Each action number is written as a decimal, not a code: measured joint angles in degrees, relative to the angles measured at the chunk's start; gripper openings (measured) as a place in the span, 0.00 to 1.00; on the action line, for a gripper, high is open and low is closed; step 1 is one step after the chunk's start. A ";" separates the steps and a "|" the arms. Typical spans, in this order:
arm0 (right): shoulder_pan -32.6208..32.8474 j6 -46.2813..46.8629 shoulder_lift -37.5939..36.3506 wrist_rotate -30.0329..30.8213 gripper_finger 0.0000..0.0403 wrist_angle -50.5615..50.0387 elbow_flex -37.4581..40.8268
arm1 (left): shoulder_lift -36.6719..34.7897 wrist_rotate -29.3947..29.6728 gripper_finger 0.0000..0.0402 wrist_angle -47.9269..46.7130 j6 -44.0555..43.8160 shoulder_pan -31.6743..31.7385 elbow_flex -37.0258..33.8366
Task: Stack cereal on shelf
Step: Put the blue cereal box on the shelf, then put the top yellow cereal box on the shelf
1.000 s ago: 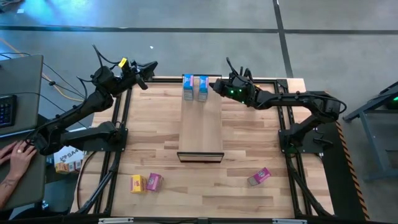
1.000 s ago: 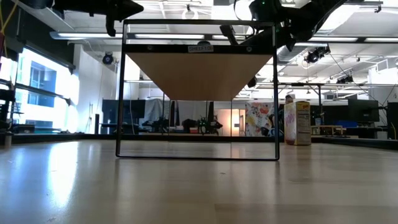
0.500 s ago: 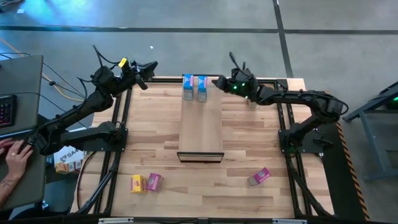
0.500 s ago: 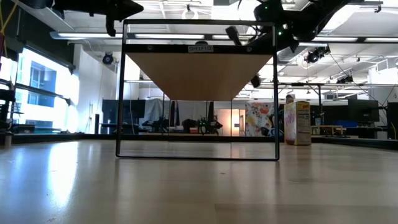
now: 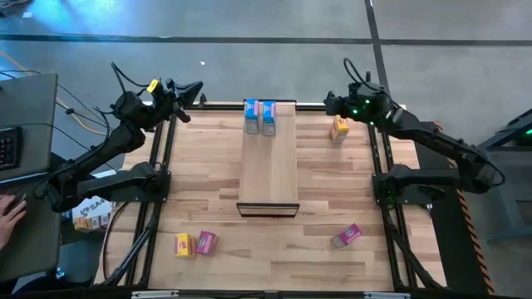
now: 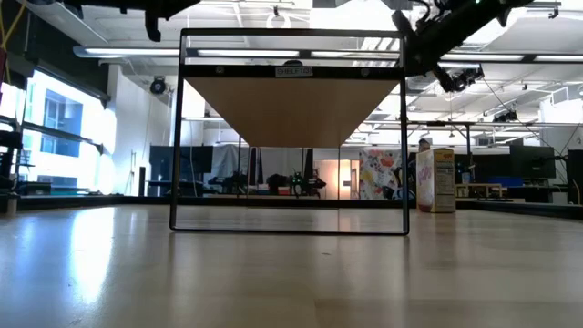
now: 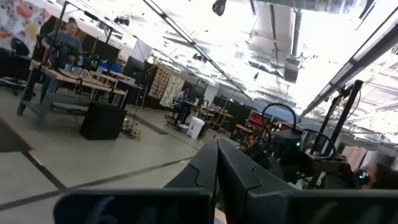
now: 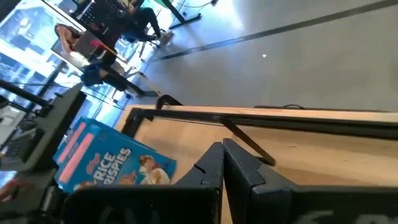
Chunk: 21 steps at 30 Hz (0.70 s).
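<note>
Two blue cereal boxes (image 5: 251, 116) (image 5: 270, 116) stand side by side on the far end of the pale-wood shelf (image 5: 268, 166); one shows in the right wrist view as a blue box (image 8: 112, 165). A yellow box (image 5: 339, 129) (image 6: 435, 180) stands upright on the table, right of the shelf. A yellow box (image 5: 183, 244) and a pink box (image 5: 205, 242) lie near left, another pink box (image 5: 347, 236) near right. My right gripper (image 5: 327, 103) (image 8: 222, 163) hovers shut above the far right, between the shelf and the yellow box. My left gripper (image 5: 199, 85) (image 7: 217, 168) waits shut over the far left corner.
The shelf rests on a black frame (image 6: 291, 228) raised above the tabletop (image 5: 208, 183). Black rails (image 5: 162, 166) (image 5: 378, 158) run along both sides of the table. A person's hand (image 5: 10, 209) lies at a desk left of the table.
My right gripper has drawn back from beside the blue boxes toward the table's right edge, and the yellow box that its arm covered now shows. My left arm has shifted slightly toward the left. No box has moved.
</note>
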State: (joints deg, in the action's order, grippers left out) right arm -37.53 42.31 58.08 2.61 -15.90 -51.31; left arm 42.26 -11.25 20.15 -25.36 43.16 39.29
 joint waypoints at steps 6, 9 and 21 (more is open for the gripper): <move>-0.01 0.17 -1.32 0.76 0.00 1.87 0.00 | 0.38 0.02 0.00 0.01 -0.06 0.00 0.00; -0.01 0.34 -1.31 1.70 0.00 3.08 0.00 | 0.38 0.02 0.00 -0.01 -0.71 0.00 0.00; -1.71 -1.28 -1.05 1.27 0.05 1.39 -0.50 | 0.38 0.04 0.00 0.02 -1.41 0.00 0.00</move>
State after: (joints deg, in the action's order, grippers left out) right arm -39.23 41.03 57.03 3.88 -14.51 -51.81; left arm 42.63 -11.20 20.17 -26.78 43.16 39.29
